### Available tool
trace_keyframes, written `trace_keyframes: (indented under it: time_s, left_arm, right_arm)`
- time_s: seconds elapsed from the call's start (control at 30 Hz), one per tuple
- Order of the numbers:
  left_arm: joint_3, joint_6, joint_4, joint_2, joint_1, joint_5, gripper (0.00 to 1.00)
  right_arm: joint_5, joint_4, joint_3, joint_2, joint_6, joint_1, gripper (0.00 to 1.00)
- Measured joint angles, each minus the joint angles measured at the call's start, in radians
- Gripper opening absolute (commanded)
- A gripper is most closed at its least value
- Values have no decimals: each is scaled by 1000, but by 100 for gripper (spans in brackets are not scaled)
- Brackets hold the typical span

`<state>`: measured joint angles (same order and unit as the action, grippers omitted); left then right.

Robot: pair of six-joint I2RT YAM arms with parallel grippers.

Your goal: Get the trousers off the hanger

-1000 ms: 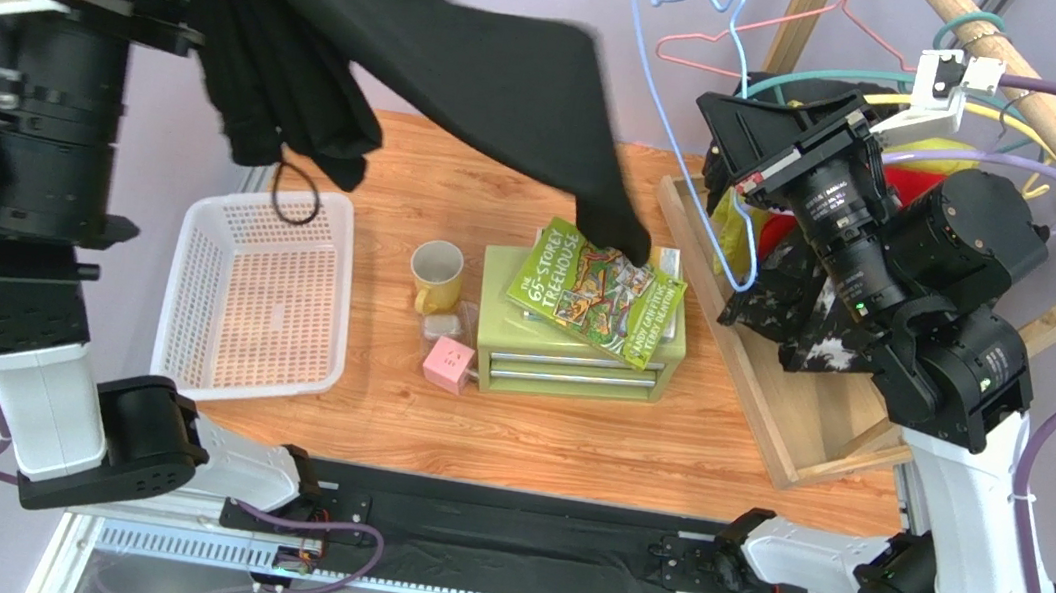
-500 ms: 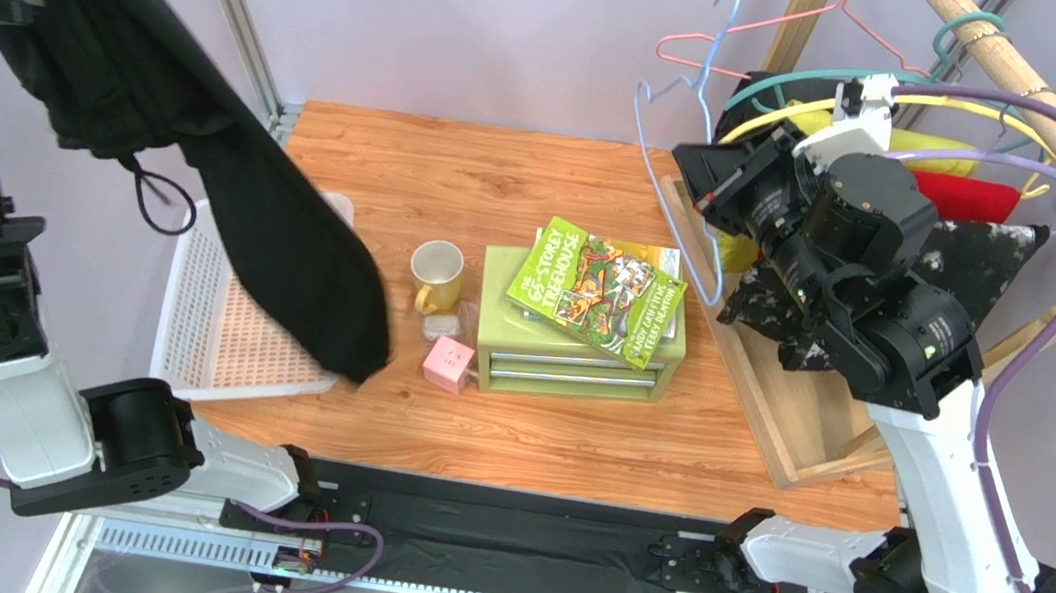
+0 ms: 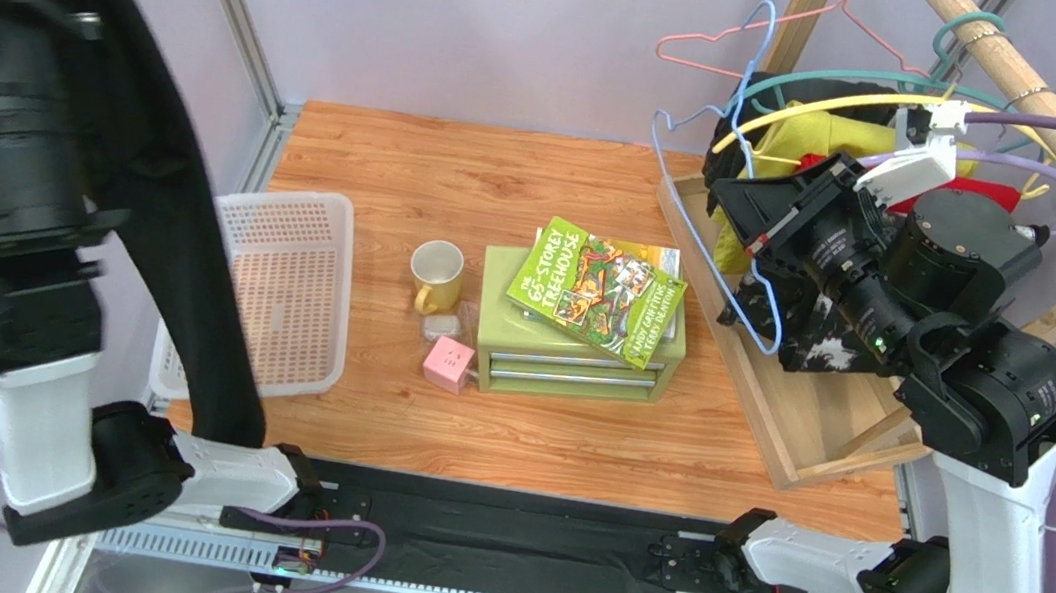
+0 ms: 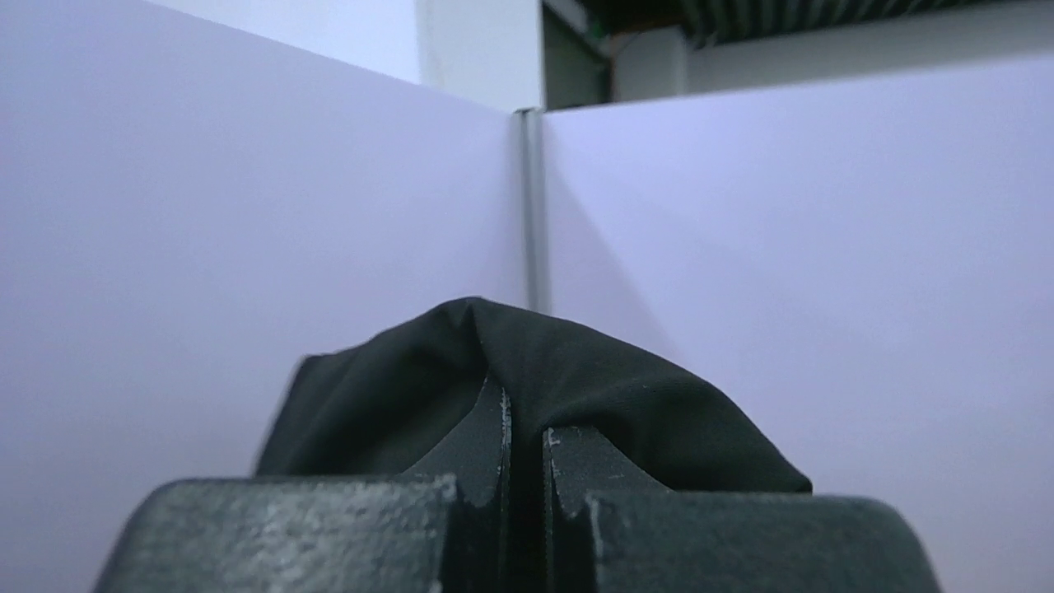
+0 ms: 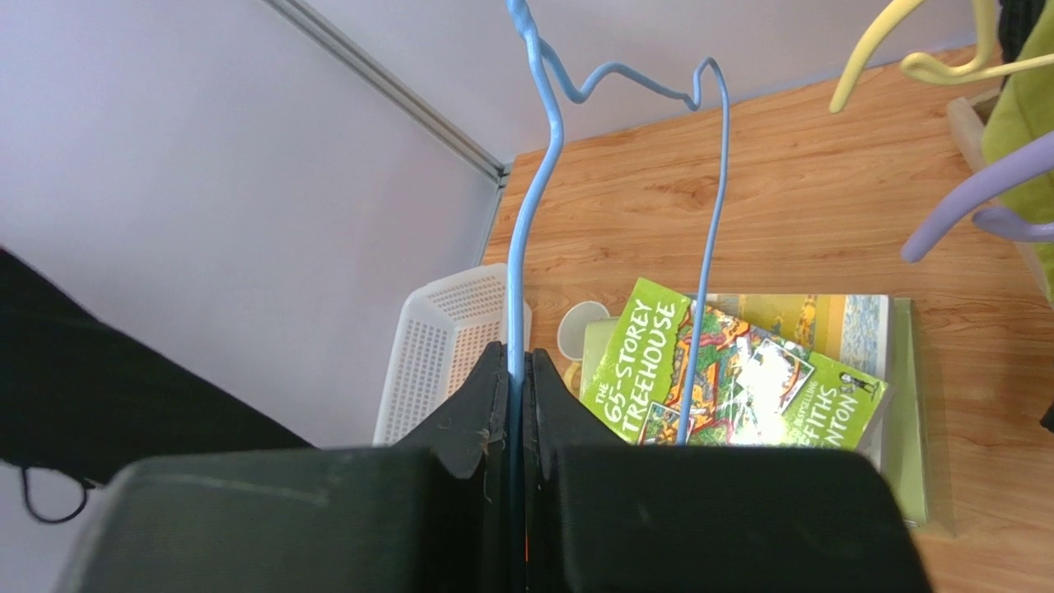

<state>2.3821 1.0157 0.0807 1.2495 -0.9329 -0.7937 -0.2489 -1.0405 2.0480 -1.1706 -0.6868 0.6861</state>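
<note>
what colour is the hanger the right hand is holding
Light blue hanger, clearest in the right wrist view.

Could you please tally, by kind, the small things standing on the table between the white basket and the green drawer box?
Mug: 1
Pink cube: 1
Pale block: 1
Total: 3

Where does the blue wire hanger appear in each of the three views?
Top external: the blue hanger is right of centre, beside the wooden rack, at the right gripper.
Left wrist: not in it.
Right wrist: centre, rising from the closed fingers to the top edge.
Shared landmark: the green book.
</note>
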Motion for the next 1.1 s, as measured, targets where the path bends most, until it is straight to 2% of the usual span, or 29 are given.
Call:
trace_keyframes:
  time_s: [0.13,0.23,0.33,0.43,0.57,0.73,0.93,1.1]
  left_arm:
    - [-106,-207,-210,18,352,28,0]
    - [-123,-377,-379,65,589,51,0]
    - [-141,-531,-520,128,762,87,0]
    - [-173,-645,-630,161,883,130,0]
    - [-162,-707,-698,193,953,166,0]
    - [37,-721,-679,266,961,203,0]
    - [206,-692,-528,282,961,224,0]
    - [238,-641,-324,275,964,248,0]
  right_arm:
    - [47,-26,0,-9,2,0,0]
    - [66,-41,0,-29,8,0,0]
    - [76,-63,6,-56,24,0,0]
    - [85,-88,29,-84,41,-7,0]
    - [105,-104,56,-103,64,-37,0]
    - [143,-112,68,-118,79,-81,0]
    - [217,-134,57,-144,82,-145,0]
    - [270,-134,49,-172,80,-175,0]
